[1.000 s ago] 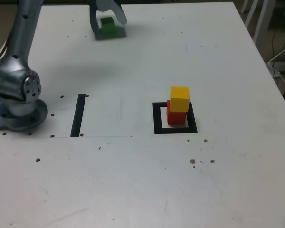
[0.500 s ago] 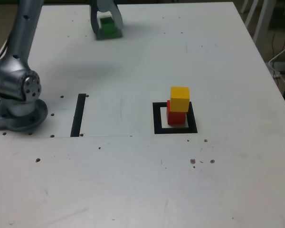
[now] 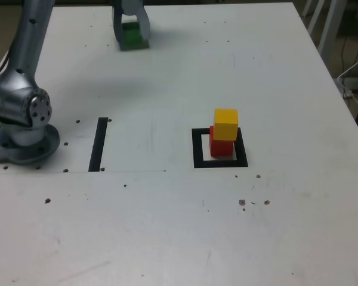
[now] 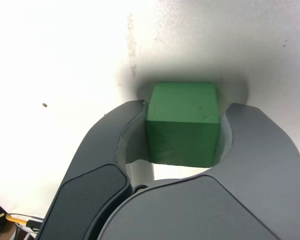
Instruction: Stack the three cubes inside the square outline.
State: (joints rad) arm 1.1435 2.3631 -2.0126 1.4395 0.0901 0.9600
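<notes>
- The jaws have been closing; the gripper (image 4: pixel 182 132) is now clenching the green cube (image 3: pixel 132 34) from both sides.
- The yellow cube (image 3: pixel 225 123), on the red one (image 3: pixel 220 146) in the outline (image 3: pixel 197 149), is lying well apart, toward the exterior view's lower right.

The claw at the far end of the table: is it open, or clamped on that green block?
Clamped. In the wrist view the gripper has both jaws pressed against the green cube's sides.
</notes>
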